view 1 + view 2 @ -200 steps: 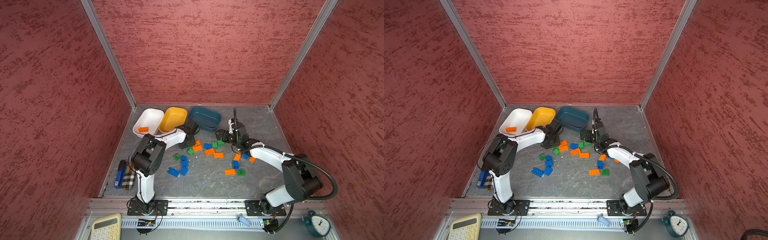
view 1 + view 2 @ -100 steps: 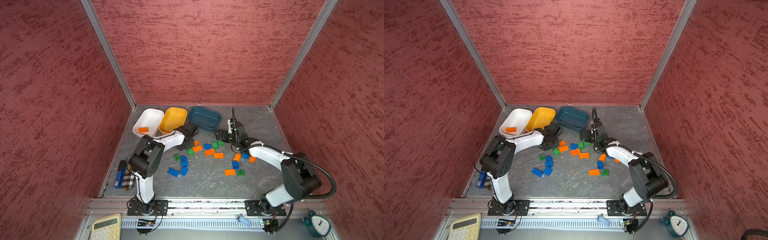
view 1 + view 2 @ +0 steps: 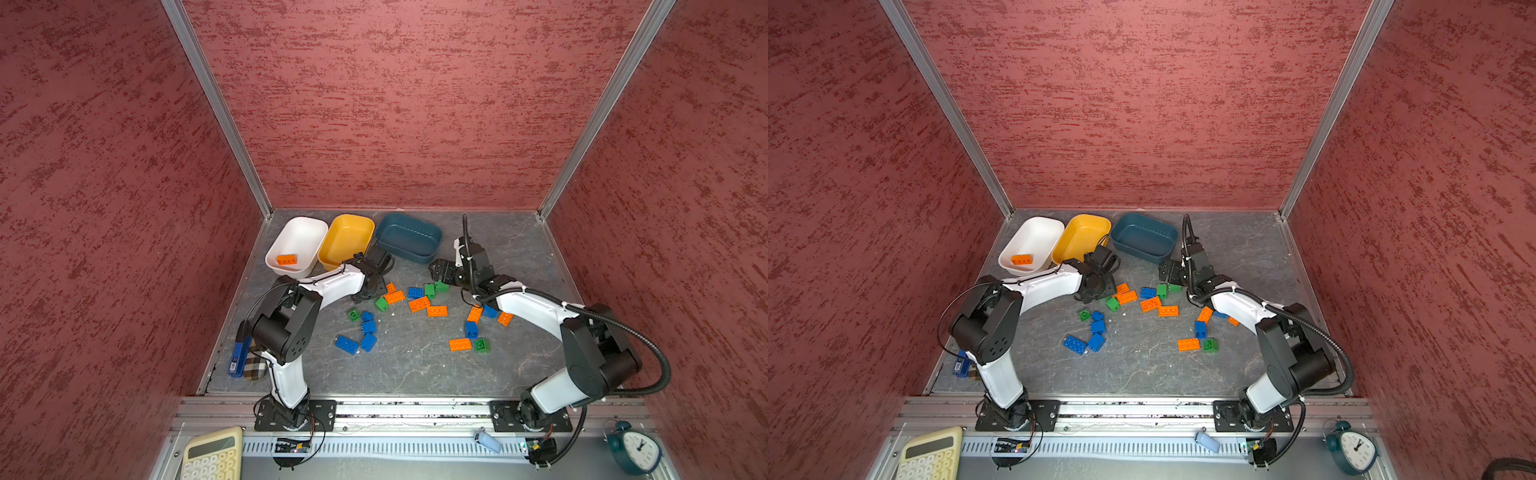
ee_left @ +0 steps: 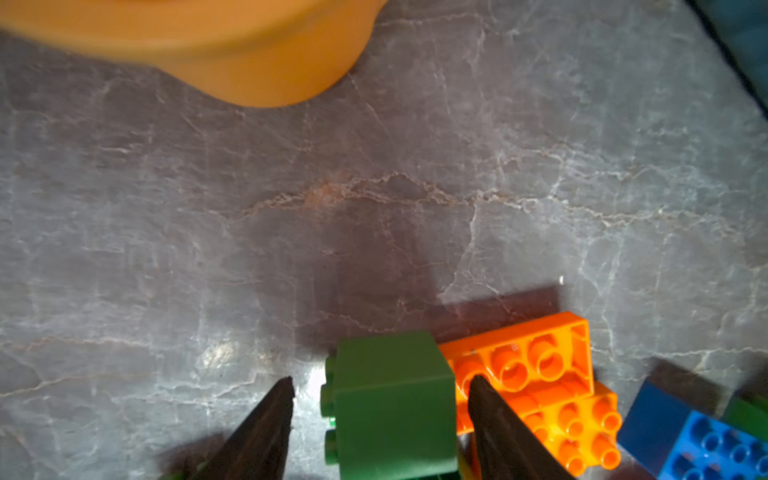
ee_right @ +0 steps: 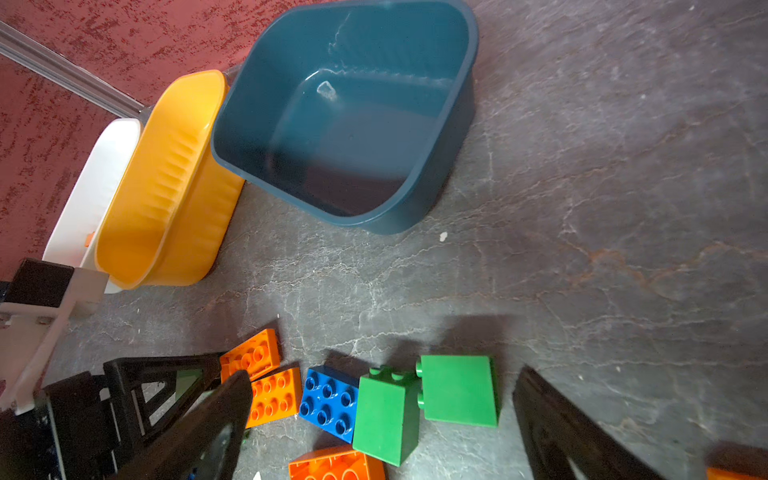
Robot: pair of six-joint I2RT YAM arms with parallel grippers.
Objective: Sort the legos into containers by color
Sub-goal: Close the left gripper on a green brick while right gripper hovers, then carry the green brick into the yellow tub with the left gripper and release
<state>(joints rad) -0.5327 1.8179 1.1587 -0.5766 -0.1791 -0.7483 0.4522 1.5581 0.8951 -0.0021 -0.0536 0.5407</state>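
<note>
The left gripper (image 4: 380, 380) sits part-open astride a green brick (image 4: 392, 411) tipped on its side, studs toward one finger, an orange brick (image 4: 528, 365) touching its other face, the mustard tub (image 4: 257, 70) just ahead. The right gripper (image 5: 384, 378) hangs wide and empty above two more green bricks (image 5: 457, 390).

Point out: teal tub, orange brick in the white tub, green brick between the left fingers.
teal tub (image 5: 365, 137): right wrist view, bare inside floor.
orange brick (image 3: 286, 259): a top view, studded top face; in the white tub (image 3: 301, 237).
green brick (image 4: 395, 407): left wrist view, smooth upward face.
</note>
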